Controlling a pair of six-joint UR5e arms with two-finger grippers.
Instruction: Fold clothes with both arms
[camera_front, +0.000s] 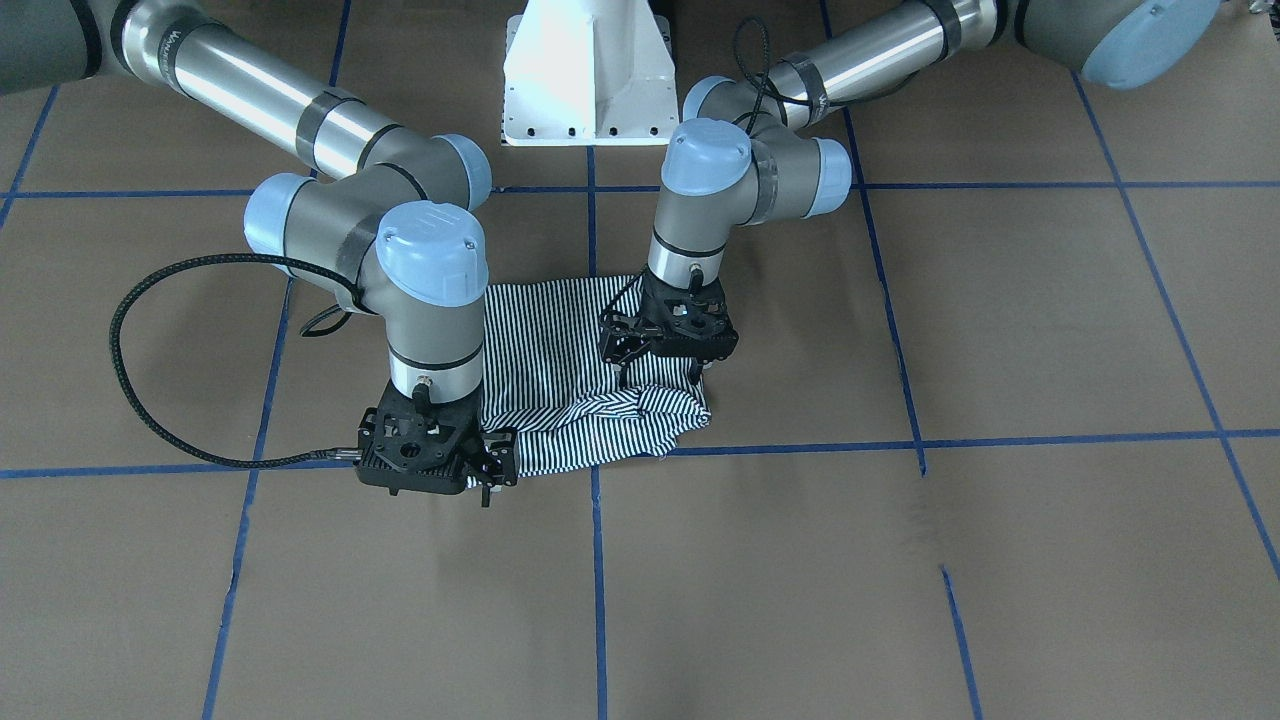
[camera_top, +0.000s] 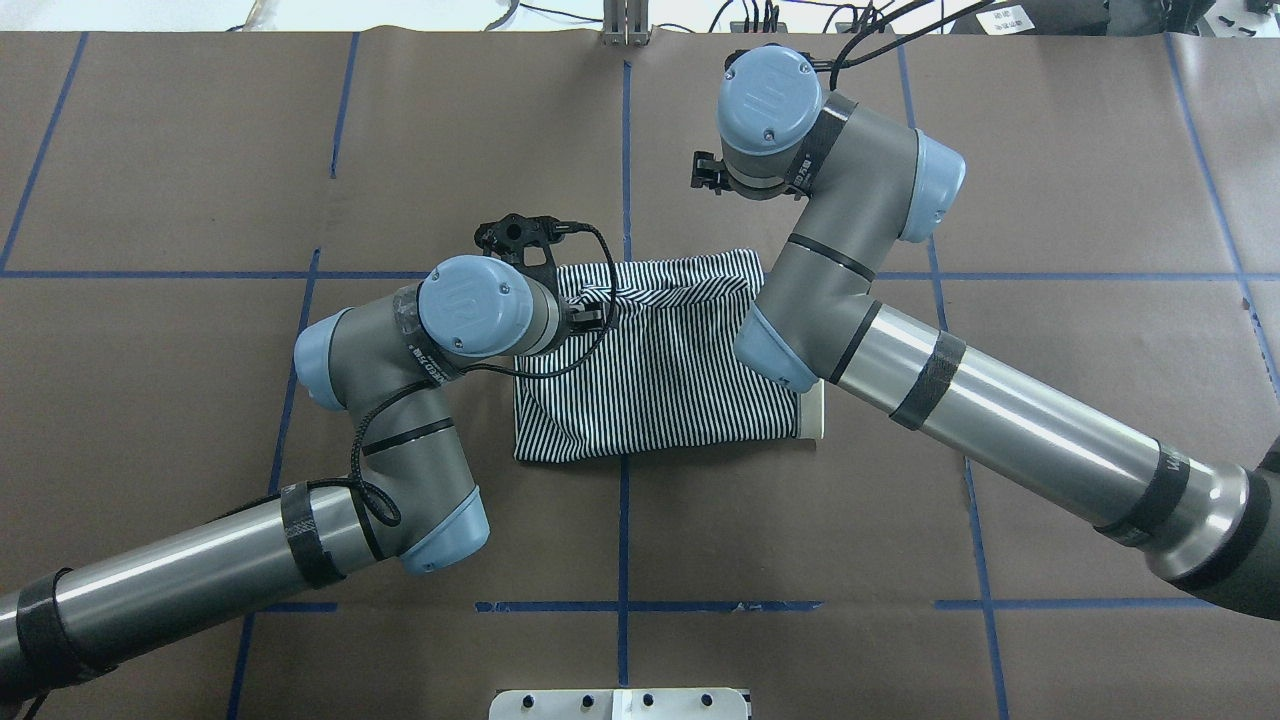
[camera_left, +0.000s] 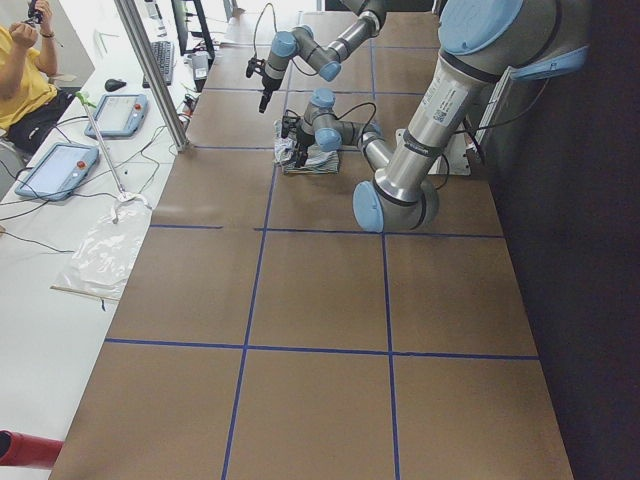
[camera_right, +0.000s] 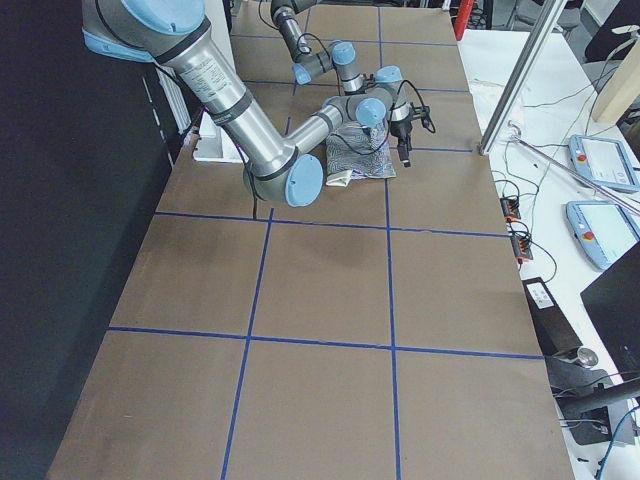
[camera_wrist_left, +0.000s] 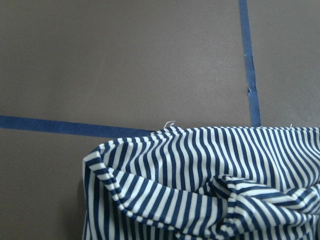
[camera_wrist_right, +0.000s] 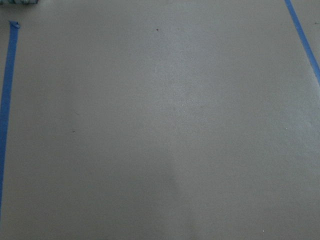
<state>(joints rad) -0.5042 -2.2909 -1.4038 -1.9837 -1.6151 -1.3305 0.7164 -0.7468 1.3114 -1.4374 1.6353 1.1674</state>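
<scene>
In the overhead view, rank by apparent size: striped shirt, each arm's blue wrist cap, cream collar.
1. striped shirt, largest.
2. left arm's wrist cap and right arm's wrist cap: they look alike, so unranked.
3. cream collar, a sliver, smallest.

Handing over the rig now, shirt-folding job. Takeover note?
Left pincer: low over the thin-striped navy-and-white polo shirt, at its bunched far corner; wide open.
Right pincer: hangs higher, by the shirt's far edge; its camera sees only brown paper-covered table; wide open.
Shirt: mid-table, folded into a rough rectangle, cream collar peeking out on the robot's right side.
Left to do: flatten the bunch, finish folding.
</scene>
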